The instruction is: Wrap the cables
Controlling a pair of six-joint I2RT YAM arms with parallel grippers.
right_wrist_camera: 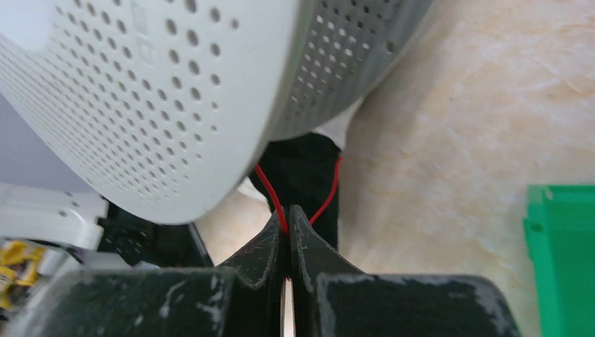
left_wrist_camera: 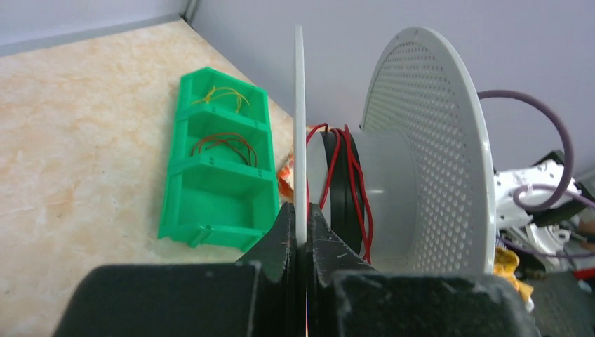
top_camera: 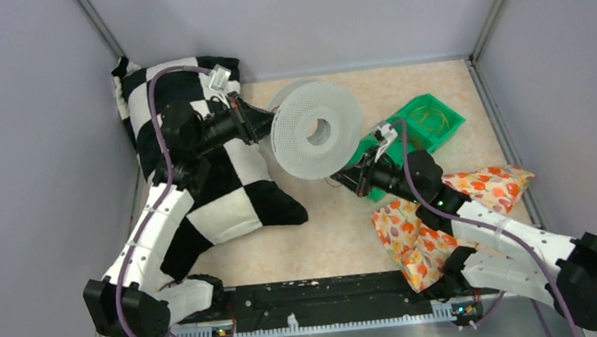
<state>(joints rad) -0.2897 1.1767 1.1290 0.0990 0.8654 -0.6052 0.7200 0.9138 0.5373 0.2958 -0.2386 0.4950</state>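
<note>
My left gripper (top_camera: 270, 123) (left_wrist_camera: 300, 225) is shut on the thin flange of a white perforated spool (top_camera: 316, 130) (left_wrist_camera: 435, 140) and holds it up on edge. A thin red cable (left_wrist_camera: 354, 175) runs in a few turns round the spool's hub. My right gripper (top_camera: 344, 176) (right_wrist_camera: 288, 214) is just below the spool (right_wrist_camera: 154, 91), shut on the red cable (right_wrist_camera: 270, 189), which rises from the tips toward the hub. A green bin (top_camera: 439, 114) (left_wrist_camera: 210, 203) holds loose yellowish wire loops (left_wrist_camera: 224, 97) and reddish-brown loops (left_wrist_camera: 224, 144) in separate compartments.
A black-and-white checkered cloth (top_camera: 196, 170) lies under the left arm. An orange floral cloth (top_camera: 418, 239) lies under the right arm. Grey walls enclose the beige table on three sides. The green bin's corner (right_wrist_camera: 561, 246) shows right of the right gripper.
</note>
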